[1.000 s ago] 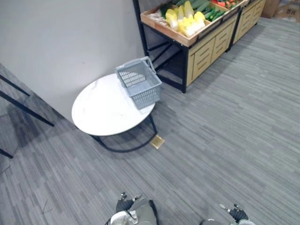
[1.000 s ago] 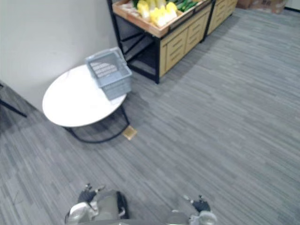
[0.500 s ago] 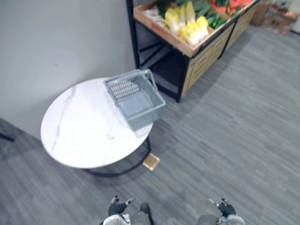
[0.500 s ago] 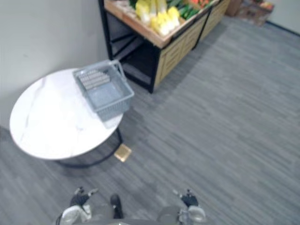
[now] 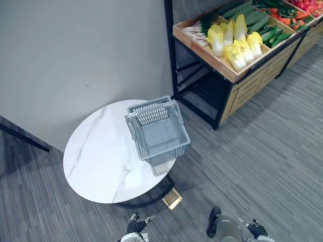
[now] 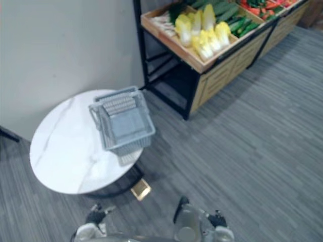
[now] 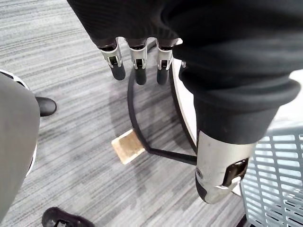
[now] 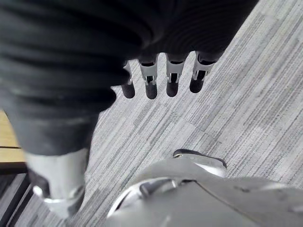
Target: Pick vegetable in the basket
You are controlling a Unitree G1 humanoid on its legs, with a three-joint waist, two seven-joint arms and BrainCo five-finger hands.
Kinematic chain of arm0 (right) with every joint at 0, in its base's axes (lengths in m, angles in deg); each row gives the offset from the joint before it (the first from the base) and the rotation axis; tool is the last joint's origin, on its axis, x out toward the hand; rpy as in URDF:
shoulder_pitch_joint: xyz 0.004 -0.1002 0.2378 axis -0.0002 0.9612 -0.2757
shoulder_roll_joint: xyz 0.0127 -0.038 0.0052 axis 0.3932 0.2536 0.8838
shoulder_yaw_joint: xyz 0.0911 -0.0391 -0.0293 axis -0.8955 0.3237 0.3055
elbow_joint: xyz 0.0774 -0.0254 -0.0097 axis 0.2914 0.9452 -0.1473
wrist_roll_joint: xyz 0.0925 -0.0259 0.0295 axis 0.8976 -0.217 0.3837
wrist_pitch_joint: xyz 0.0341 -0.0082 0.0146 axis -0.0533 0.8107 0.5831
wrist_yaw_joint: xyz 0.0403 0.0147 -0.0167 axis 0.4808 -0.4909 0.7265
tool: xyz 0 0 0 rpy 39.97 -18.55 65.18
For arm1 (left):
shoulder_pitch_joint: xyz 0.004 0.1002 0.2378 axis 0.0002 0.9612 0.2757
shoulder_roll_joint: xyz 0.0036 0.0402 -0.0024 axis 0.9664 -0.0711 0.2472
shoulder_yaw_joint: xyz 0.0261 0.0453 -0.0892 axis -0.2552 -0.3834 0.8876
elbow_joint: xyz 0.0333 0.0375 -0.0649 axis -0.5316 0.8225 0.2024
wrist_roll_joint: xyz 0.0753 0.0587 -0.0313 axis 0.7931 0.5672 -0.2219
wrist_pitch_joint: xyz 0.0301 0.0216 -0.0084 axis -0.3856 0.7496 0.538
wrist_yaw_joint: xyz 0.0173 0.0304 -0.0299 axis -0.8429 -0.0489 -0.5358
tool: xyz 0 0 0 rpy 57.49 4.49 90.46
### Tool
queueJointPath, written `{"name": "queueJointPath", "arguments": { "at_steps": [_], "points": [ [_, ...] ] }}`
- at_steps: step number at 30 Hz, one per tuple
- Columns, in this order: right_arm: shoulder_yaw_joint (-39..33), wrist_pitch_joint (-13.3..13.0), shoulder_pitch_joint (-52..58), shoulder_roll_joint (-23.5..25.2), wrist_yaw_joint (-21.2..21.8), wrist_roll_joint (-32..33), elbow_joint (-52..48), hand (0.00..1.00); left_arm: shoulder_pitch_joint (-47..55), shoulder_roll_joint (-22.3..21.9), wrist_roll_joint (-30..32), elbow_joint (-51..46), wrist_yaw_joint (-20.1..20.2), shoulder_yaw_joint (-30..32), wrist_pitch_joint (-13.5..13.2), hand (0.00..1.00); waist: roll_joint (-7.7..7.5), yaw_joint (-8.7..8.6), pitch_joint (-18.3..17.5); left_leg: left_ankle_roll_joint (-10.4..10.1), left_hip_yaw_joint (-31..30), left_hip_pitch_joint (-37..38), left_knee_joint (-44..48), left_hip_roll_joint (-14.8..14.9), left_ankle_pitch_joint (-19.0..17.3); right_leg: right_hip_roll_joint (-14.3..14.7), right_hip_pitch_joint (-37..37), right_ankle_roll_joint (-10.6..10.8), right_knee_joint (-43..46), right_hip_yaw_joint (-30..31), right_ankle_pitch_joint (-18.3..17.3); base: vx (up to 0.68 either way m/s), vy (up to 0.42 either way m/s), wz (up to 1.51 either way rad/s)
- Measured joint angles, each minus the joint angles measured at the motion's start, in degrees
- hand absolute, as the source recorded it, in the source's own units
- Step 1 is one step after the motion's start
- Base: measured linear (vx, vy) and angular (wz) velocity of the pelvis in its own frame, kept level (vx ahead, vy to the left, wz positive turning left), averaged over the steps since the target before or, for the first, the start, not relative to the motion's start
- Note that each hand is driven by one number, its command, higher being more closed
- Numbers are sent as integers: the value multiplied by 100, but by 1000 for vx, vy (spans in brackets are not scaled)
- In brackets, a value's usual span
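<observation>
An empty grey plastic basket (image 5: 159, 132) stands on the far right side of a round white marble table (image 5: 101, 161), its handle resting over the rim. Behind it a wooden produce stand (image 5: 229, 70) carries yellow cabbages (image 5: 236, 41), green cucumbers (image 5: 272, 33) and red peppers (image 5: 304, 5). My left hand (image 7: 138, 71) hangs low beside the table's black base, fingers straight, holding nothing. My right hand (image 8: 173, 78) hangs over the grey floor, fingers straight and empty too. Both hands sit at the lower edge of the eye views, well short of the basket and the stand.
A small wooden block (image 5: 172, 198) lies on the floor under the table's near edge. A grey wall (image 5: 75, 50) backs the table, with a black slanted bar (image 5: 25, 139) at far left. Striped grey floor (image 5: 272, 166) spreads to the right of the table.
The whole picture has shifted, so the camera has moved: the table, basket and stand now sit more to the right and nearer. Both hands still hang low and empty.
</observation>
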Motion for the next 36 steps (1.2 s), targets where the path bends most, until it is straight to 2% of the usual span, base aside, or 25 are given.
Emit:
{"name": "queueJointPath", "arguments": {
  "at_steps": [2, 4, 5, 6, 7, 8, 9, 10, 11, 12, 13, 15, 16, 18, 20, 23, 26, 28, 29, 31, 33, 36],
  "points": [
    [2, 1, 3, -4, 14, 2, 71, 0, 0, -9, 7, 59, -3, 192, 1, 0, 11, -7, -34, -72, -162, -313, 647, 95, 44, 34, 195, -9, -130, -151, -76, 208, -144, 34],
    [44, 2, 1, -45, 51, 8, 182, 0, -35, -12, -9, 63, -34, 326, 0, 0, -3, -12, -46, -423, -444, -923, 1775, 134, 259, -14, 425, -18, -344, -295, -76, 176, -94, 37],
    [74, 6, 15, -68, 62, 14, 239, 0, -87, -14, -23, 103, -62, 398, 1, 0, 2, -21, -45, -720, -595, -1350, 2550, 168, 598, -53, 612, -26, -451, -395, -51, 232, -30, 38],
    [85, 6, 42, -77, 59, 21, 241, 0, -113, -5, -80, 109, -130, 417, -6, 0, -77, -6, 3, -761, -607, -1716, 3287, 226, 984, -130, 839, -16, -592, -470, -33, 239, -12, 31],
    [107, 4, 44, -89, 55, 27, 234, 0, -112, 3, -105, 108, -147, 418, -6, 0, -63, 2, -4, -764, -532, -1854, 3577, 289, 958, -142, 956, -10, -682, -510, -15, 234, 15, 13],
    [110, -6, 20, -94, 51, 34, 213, 0, -115, 6, -113, 106, -162, 429, -6, 0, -45, -1, -14, -741, -218, -2040, 3779, 393, 722, -161, 1187, 33, -873, -547, 43, 227, 41, 4],
    [75, -20, -18, -119, 32, 83, 209, 0, -124, 4, -113, 105, -167, 443, -6, 0, -45, -14, -14, -707, 143, -2127, 3644, 462, 536, -189, 1333, 86, -1020, -580, 93, 297, 137, 13],
    [-6, -36, -22, -151, -23, 131, 198, 0, -160, -1, -114, 102, -175, 479, -6, 0, -57, -20, -7, -534, 686, -2210, 2842, 480, 420, -255, 1528, 220, -1180, -668, 174, 209, 131, 15],
    [-24, -37, -23, -155, -31, 134, 198, 0, -160, -2, -113, 103, -177, 490, -5, 0, -56, -18, -8, -462, 777, -2220, 2615, 479, 466, -262, 1555, 238, -1193, -684, 184, 200, 202, 19],
    [-181, -35, -24, -223, -44, 139, 163, 0, -153, -43, -115, 109, -200, 624, -5, 0, 25, -13, -30, 112, 1081, -2219, 1601, 422, 1008, -220, 1597, 320, -1239, -723, 228, 191, 223, 27],
    [-231, -33, -14, -156, -44, 139, 168, 0, -139, -31, -115, 107, -228, 831, -7, 0, -67, -28, -134, 206, 1166, -1981, 1033, 162, 988, -291, 1589, 439, -1423, -696, 326, 210, 272, 34],
    [-421, -29, 9, -121, -40, 138, 222, 0, -163, 18, -114, 96, -235, 951, -9, 0, -198, -21, -163, 206, 1158, -1875, 490, -58, 988, -330, 1587, 490, -1641, -709, 362, 122, 179, 33],
    [-580, -21, -1, -122, -45, 136, 235, 0, -165, 18, -114, 111, -241, 1069, 0, 0, -216, -14, -154, 207, 1156, -1835, 298, -124, 988, -341, 1598, 550, -1696, -738, 397, 117, 133, 25],
    [-1221, -10, -4, -172, -65, 125, 236, 0, -41, 14, -108, 113, -249, 1255, 7, 0, -200, -21, -147, 265, 1184, -1574, -201, -259, 1059, -357, 1677, 608, -1769, -782, 436, 98, 87, 9],
    [-1658, 17, 13, -348, -66, 116, 253, 0, 60, 14, -98, 114, -256, 1315, 11, 0, -123, -31, -180, 248, 1206, -1335, -584, -319, 1174, -346, 1744, 620, -1770, -781, 447, 46, 22, -5],
    [-2374, 30, -108, -921, -72, 11, 254, 0, 106, 16, 18, 115, -236, 1389, 13, 0, 37, -66, -249, 235, 1290, -1175, -1023, -340, 1278, -251, 1720, 635, -1774, -786, 472, 7, 2, -1],
    [-2555, 49, -351, -1422, -152, -7, 198, 0, 136, 36, 188, 140, -206, 1530, 54, 0, -37, -117, -215, 236, 1301, -1176, -1061, -343, 1275, -241, 1713, 628, -1773, -770, 495, -42, 8, -2],
    [-2415, 121, -548, -1663, -239, -149, -37, 0, 179, 68, 243, 172, -202, 1496, 108, 0, -72, -145, -195, 236, 1297, -1174, -1061, -347, 1276, -245, 1681, 629, -1774, -717, 495, -53, 2, -10],
    [-2115, 168, -653, -1778, -302, -409, -395, 0, 240, 97, 245, 172, -199, 1431, 125, 0, -111, -149, -205, 236, 1305, -1201, -1062, -348, 1275, -237, 1604, 629, -1772, -646, 494, -106, 4, -17],
    [-1556, 196, -755, -1970, -338, -822, -1211, 0, 281, 171, 263, 172, -199, 1290, 129, 0, -110, -161, -220, 260, 1308, -1312, -1062, -344, 1298, -227, 1462, 631, -1765, -600, 498, -99, 0, -10],
    [-859, 224, -802, -2346, -432, -1471, -2494, 0, 341, 264, 369, 141, -196, 1158, 132, 0, -136, -160, -225, 297, 1293, -1440, -1062, -342, 1341, -223, 1337, 603, -1763, -590, 497, -73, -3, 1],
    [-171, 217, -1056, -2773, -436, -2310, -3823, 0, 448, 319, 405, 94, -175, 1020, 153, 0, -187, -149, -232, 318, 1275, -1473, -1062, -342, 1357, -226, 1306, 603, -1762, -598, 497, -14, 2, 1]
  ]
}}
